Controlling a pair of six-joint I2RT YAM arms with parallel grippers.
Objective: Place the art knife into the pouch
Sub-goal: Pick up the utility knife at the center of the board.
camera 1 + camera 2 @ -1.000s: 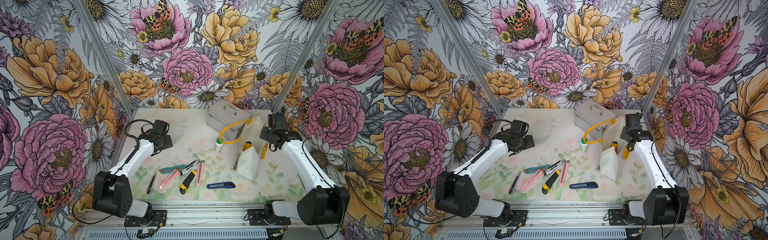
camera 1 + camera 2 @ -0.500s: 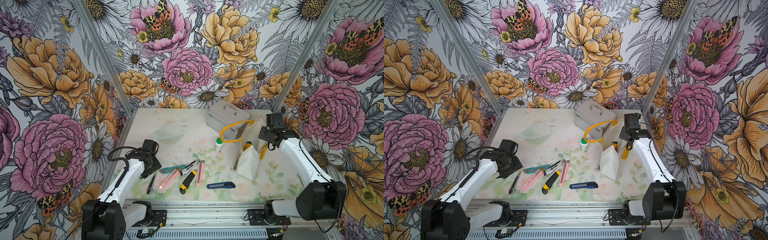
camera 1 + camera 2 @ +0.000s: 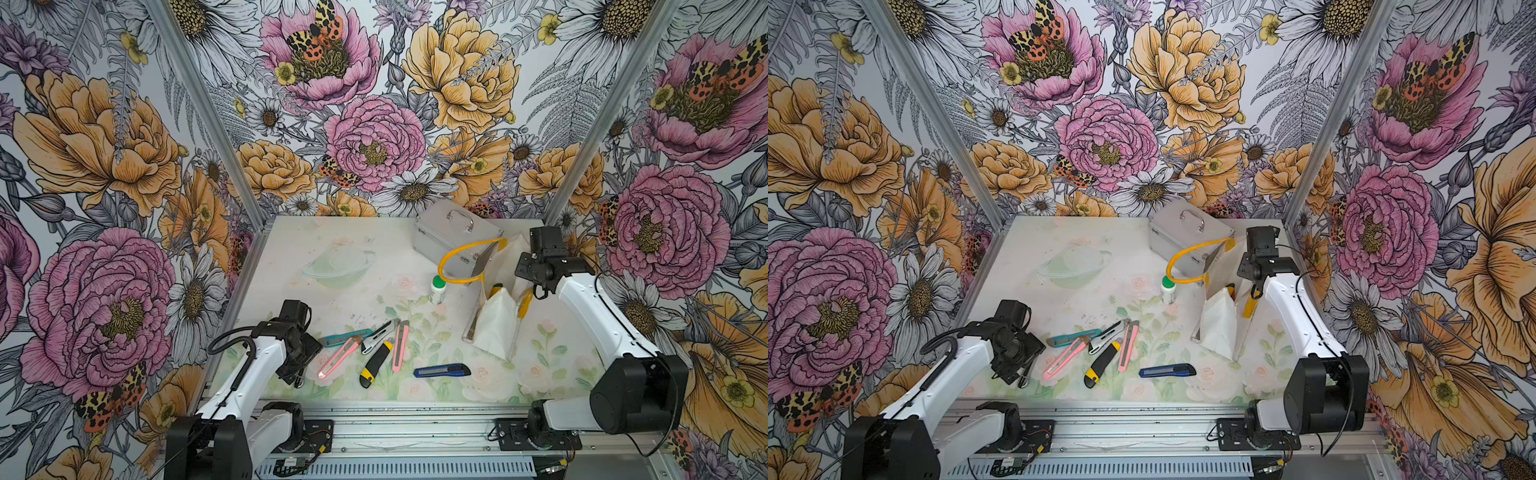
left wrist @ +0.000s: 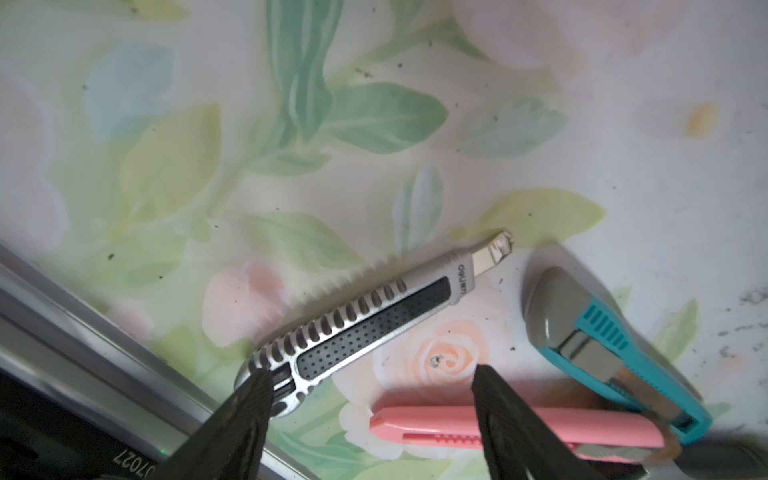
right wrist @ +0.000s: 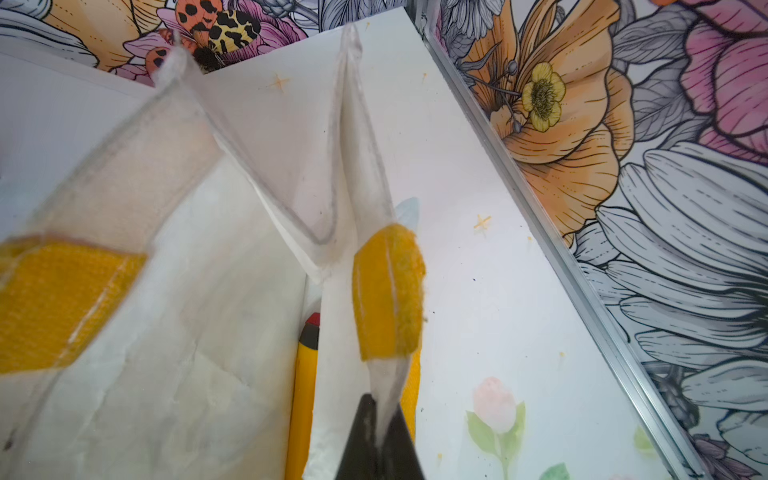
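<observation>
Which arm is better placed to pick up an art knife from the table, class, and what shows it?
Left. The left pincer hovers open over the silver knife; the right pincer is shut on the pouch rim, holding it open.

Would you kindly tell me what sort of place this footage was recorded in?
Most likely a purpose-built robot test cell: the left arm and right arm are mounted on an aluminium rail, floral wall panels box in the table, and utility knives lie near a white pouch as props.
</observation>
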